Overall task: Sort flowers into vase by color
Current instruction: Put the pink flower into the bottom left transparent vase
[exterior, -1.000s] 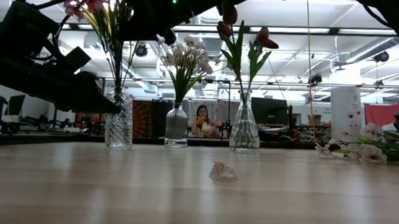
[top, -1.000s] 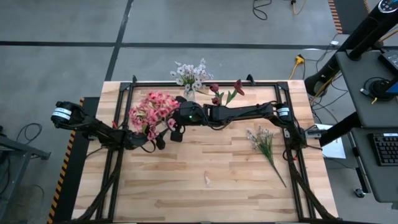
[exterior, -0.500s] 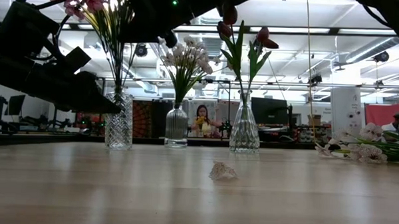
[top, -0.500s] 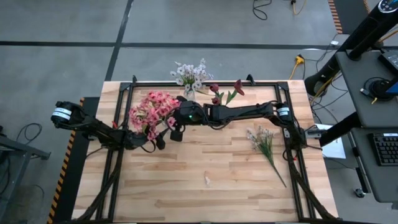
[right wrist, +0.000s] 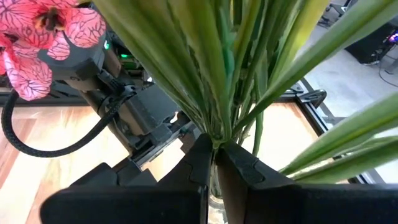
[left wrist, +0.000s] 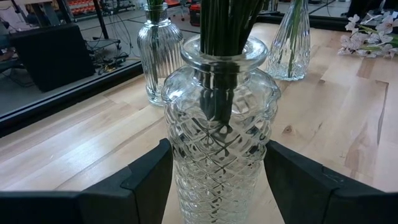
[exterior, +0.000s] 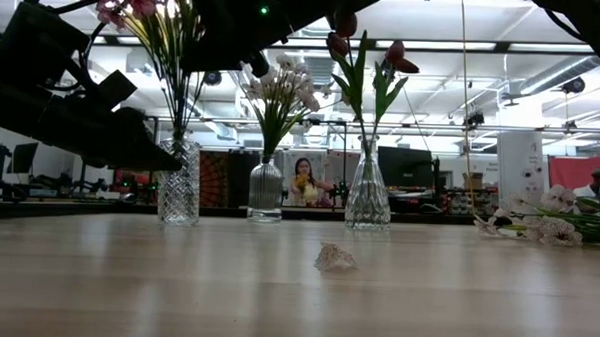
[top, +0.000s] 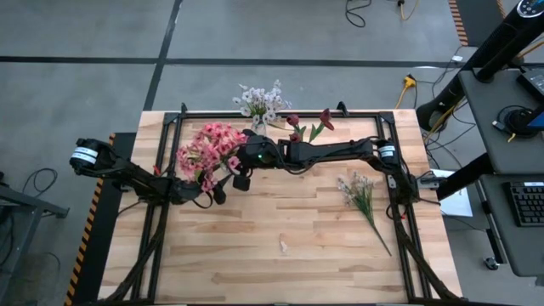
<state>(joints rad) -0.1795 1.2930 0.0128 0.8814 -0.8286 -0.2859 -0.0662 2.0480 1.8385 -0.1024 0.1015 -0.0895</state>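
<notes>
pink stems: pink blossom cluster (top: pixel 206 150) stands in the cut-glass vase (left wrist: pixel 219 134) at the table's back left; stalks look thin, light, springy (take low on the bunch, not the blooms).
right gripper (right wrist: pixel 215 163): fingers pressed together, pinching the stalks above the vase mouth.
left gripper (left wrist: pixel 217 186): fingers spread around the vase body, steadying it.
vase: probably heavy, slick, breakable.
loose stem: white-lilac flowers (top: pixel 360 195) lie on the table's right.

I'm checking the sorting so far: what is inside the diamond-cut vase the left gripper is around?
The cut-glass vase holds a bundle of green stems; the pink blossoms top them. Through the patterned glass the stem ends are not clear. The right gripper is shut on those stems.
</notes>
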